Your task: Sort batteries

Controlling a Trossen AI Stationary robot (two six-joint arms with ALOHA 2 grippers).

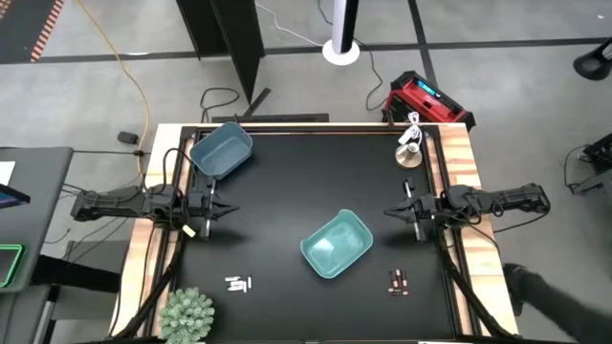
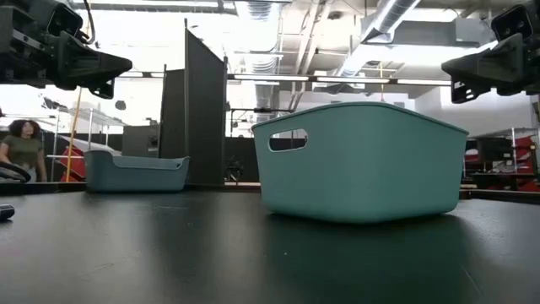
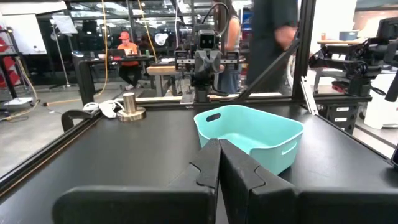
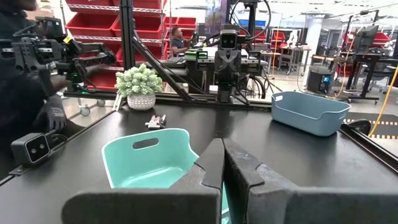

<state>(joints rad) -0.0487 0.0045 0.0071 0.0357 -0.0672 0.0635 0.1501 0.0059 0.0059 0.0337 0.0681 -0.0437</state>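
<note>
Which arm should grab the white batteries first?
Left. The white batteries lie on the left gripper's side of the table, in the front strip near the plant. The right gripper would have to cross past the teal bin; it sits nearer the dark batteries. Both grippers are shut and empty.

A teal plastic bin (image 1: 337, 245) and a duller blue plastic bin (image 1: 221, 150) sit on the black tabletop (image 1: 287, 205), with white batteries (image 1: 238, 283) and dark, red-marked batteries (image 1: 399, 281).

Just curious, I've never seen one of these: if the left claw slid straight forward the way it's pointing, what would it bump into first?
Probably the teal plastic bin mid-table: the left gripper, fingers shut, points almost at it, though it may pass just beside the bin and reach the right gripper.
</note>
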